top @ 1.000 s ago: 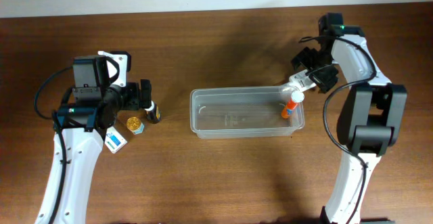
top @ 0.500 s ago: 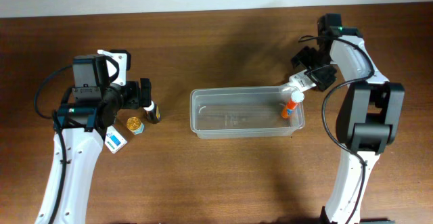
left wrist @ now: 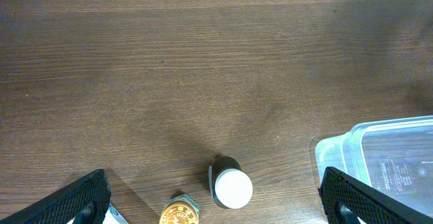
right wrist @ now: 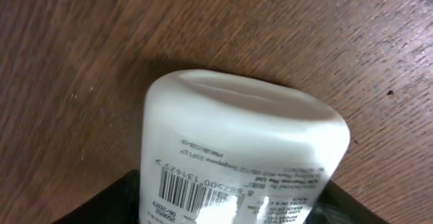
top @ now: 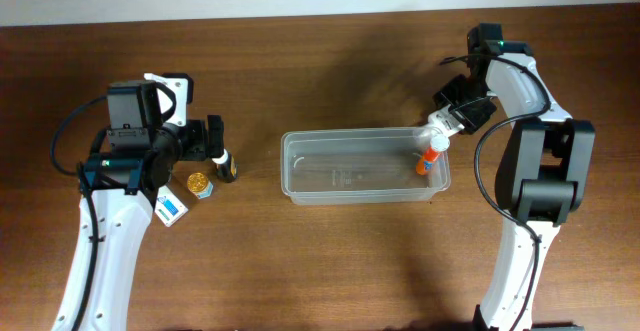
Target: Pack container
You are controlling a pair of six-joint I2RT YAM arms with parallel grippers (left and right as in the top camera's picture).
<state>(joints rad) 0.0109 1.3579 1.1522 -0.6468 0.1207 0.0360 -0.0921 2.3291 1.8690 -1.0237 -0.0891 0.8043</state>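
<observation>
Packing seems only begun: the container, in the table's middle, has one orange tube inside. The right gripper is closing around a white tube beside its far-right corner. The left gripper hangs wide open, empty.

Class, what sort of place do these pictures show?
Likely a robotics lab: left arm and right arm at a wooden table, a container between them, a bottle at the right end effector.

Clear plastic container, matt wood table
</observation>
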